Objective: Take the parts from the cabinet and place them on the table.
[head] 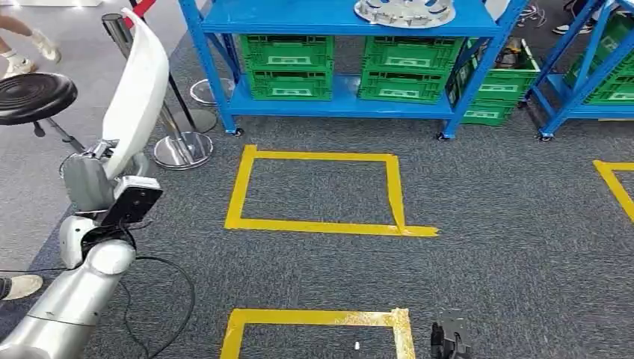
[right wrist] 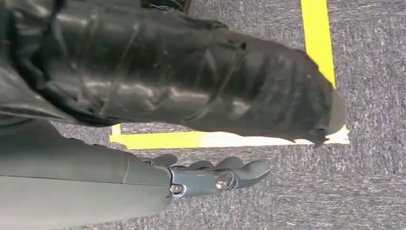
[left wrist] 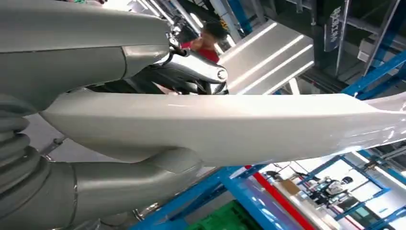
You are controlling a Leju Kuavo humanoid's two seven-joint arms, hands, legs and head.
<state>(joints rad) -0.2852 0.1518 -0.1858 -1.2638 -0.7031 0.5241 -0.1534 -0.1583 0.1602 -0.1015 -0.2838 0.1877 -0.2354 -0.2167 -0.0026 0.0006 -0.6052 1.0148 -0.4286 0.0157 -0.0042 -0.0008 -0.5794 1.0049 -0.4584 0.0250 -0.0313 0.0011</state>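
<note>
Already a long white curved panel is being held by the left hand, its long axis rising up and forward toward the blue rack; the right hand is hanging empty, fingers loosely apart.

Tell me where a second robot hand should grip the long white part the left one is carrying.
Judging by shape, the narrow upper end of the white part looks best, taken from the side across its thin edge. The part stands nearly upright, curved and glossy, with the left robot hand gripping its lower end, so the top is free. The left wrist view shows a slim, smooth blade that fingers could wrap.
</note>
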